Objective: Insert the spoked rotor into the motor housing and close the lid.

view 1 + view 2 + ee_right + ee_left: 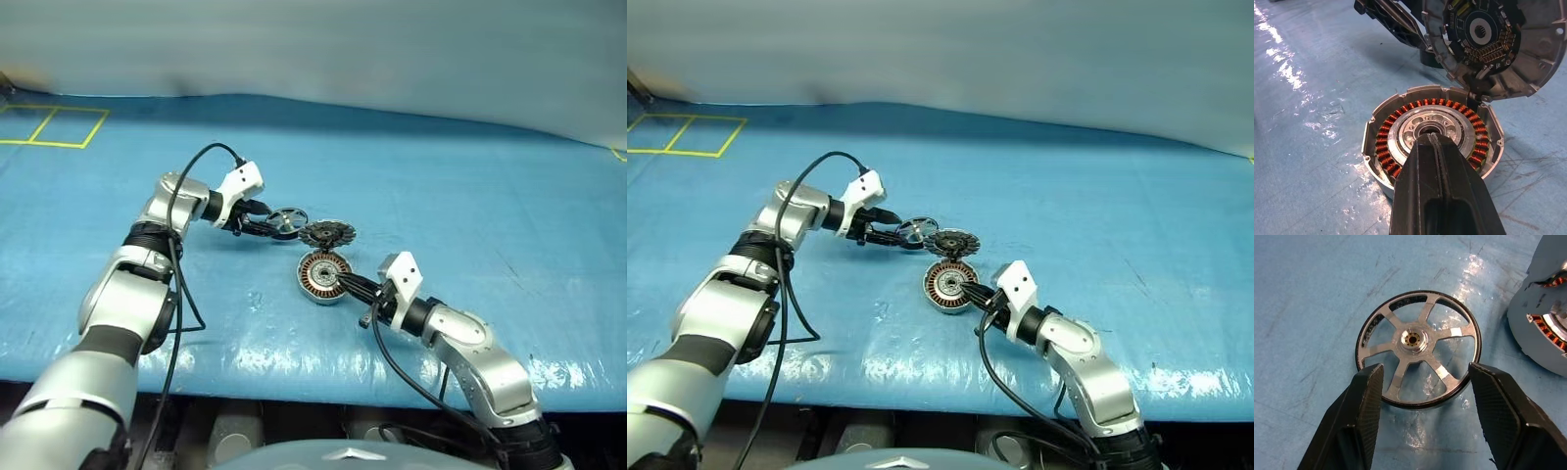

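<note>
The spoked rotor (1418,340), a dark rim with silver spokes and hub, lies flat between my left gripper's (1425,369) black fingers, which are still open around its near rim; it rests on the blue sheet, left of the lid (326,233). The lid stands open, hinged up from the far rim of the motor housing (321,276), its dark toothed face (1484,34) showing. Copper windings (1386,147) ring the housing's silver centre. My right gripper (1431,139) is shut, empty, its tip over the housing's centre from the near right side.
A blue sheet (470,196) covers the table, whose front edge (294,377) runs well in front of the housing. Yellow tape lines (54,127) mark the far left corner. A black cable (186,284) loops off my left arm over the sheet.
</note>
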You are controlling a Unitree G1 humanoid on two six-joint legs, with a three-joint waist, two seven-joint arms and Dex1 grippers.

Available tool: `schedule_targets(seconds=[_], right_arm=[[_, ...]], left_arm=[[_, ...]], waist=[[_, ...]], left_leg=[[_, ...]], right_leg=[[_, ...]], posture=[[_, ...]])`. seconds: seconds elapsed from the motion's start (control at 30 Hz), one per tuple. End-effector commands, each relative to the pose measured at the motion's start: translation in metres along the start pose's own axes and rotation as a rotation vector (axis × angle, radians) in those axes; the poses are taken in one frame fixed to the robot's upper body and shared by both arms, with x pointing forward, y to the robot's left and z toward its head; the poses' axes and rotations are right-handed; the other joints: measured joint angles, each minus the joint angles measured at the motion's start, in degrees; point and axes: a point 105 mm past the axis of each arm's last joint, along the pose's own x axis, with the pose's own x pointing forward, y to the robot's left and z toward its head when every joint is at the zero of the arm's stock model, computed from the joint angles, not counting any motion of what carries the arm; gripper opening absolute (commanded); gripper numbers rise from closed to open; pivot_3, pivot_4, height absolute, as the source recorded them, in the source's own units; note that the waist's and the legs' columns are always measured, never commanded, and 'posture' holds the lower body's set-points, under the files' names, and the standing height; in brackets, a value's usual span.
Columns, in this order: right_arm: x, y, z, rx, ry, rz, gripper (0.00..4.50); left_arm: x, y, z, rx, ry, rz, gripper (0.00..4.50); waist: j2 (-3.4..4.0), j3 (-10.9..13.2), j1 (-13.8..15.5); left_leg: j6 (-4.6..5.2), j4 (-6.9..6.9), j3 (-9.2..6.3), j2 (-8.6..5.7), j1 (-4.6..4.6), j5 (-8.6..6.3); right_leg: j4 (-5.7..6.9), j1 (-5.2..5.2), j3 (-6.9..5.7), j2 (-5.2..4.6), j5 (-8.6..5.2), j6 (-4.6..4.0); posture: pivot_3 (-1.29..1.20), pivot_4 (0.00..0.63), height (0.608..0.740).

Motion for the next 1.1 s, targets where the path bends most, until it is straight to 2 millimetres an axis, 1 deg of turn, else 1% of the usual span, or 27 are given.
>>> schedule_targets(seconds=[0.03,0.13,0.27,0.37,0.5,0.53,0.67,0.77,0.9,1.0,1.1], right_arm=[[-0.002,0.001,0.016,-0.039,-0.068,-0.014,0.0],[-0.004,0.001,0.016,-0.038,-0.069,-0.025,0.0],[-0.004,0.0,0.015,-0.041,-0.066,-0.033,0.0],[-0.003,-0.001,0.016,-0.042,-0.067,-0.036,0.0],[-0.002,-0.003,0.017,-0.047,-0.07,-0.041,0.0],[-0.002,-0.003,0.017,-0.049,-0.071,-0.042,0.0],[-0.001,-0.005,0.018,-0.053,-0.069,-0.043,0.0],[0.0,-0.006,0.017,-0.055,-0.067,-0.044,0.0],[0.002,-0.007,0.018,-0.06,-0.065,-0.043,0.0],[0.003,-0.007,0.018,-0.063,-0.066,-0.04,0.0],[0.0,-0.009,0.018,-0.063,-0.067,-0.048,0.0]], left_arm=[[0.005,0.001,0.006,0.044,0.01,0.008,2.91],[0.011,-0.001,-0.001,0.062,0.037,0.005,2.91],[0.014,-0.002,-0.003,0.053,0.037,0.011,2.91],[0.014,-0.003,-0.006,0.048,0.038,-0.001,2.28],[0.012,0.0,-0.007,0.041,0.037,0.026,1.06],[0.011,0.0,-0.009,0.045,0.041,0.028,0.93],[0.005,0.001,-0.01,0.035,0.011,0.025,0.93],[0.001,0.001,-0.016,0.041,0.026,0.03,0.93],[0.003,-0.001,-0.023,0.044,0.047,0.02,0.93],[0.002,-0.001,-0.013,0.025,-0.013,0.018,0.93],[-0.006,-0.002,-0.007,0.017,-0.058,-0.013,0.93]], waist=[[-0.01,0.0,0.06],[0.0,0.0,0.28],[0.0,0.0,0.44],[0.0,0.0,0.4],[0.0,-0.01,0.38],[0.0,-0.01,0.38],[0.0,-0.01,0.26],[0.0,-0.01,0.1],[0.01,-0.01,0.0],[0.01,-0.01,0.01],[0.01,-0.01,0.03]], left_leg=[[0.0,0.01,0.0,0.0,-0.01,0.0],[0.0,0.07,-0.01,0.0,0.0,0.0],[0.0,0.12,-0.01,0.0,0.05,0.0],[0.0,0.15,-0.01,0.0,0.09,0.0],[0.0,0.13,-0.01,0.0,0.16,0.0],[0.0,0.13,-0.01,0.0,0.22,0.0],[0.0,0.16,-0.01,0.0,0.29,0.0],[0.0,0.13,-0.01,0.0,0.31,0.0],[0.0,0.12,-0.01,0.0,0.34,0.0],[0.0,0.13,-0.01,0.0,0.37,0.0],[0.0,0.12,-0.01,0.0,0.36,0.0]], right_leg=[[0.0,0.0,0.0,0.0,0.0,0.0],[0.01,0.03,0.0,0.0,0.0,0.0],[0.03,0.11,0.0,0.0,0.01,0.0],[0.04,0.17,0.0,0.0,0.01,0.0],[0.05,0.22,0.0,0.0,0.01,0.0],[0.06,0.27,0.01,0.0,0.01,0.0],[0.09,0.33,0.01,0.0,0.01,-0.01],[0.11,0.33,0.01,0.0,0.0,-0.01],[0.11,0.36,0.01,0.0,0.01,-0.01],[0.11,0.4,0.01,0.0,0.0,-0.01],[0.12,0.39,0.01,0.0,0.01,-0.01]], posture=[[0.0,0.15,0.74],[0.0,0.15,0.74],[0.0,0.15,0.74],[0.0,0.15,0.74],[0.0,0.15,0.74],[0.0,0.15,0.74],[0.0,0.15,0.74],[0.0,0.15,0.74],[0.0,0.15,0.74],[0.0,0.15,0.74],[0.0,0.15,0.74]])
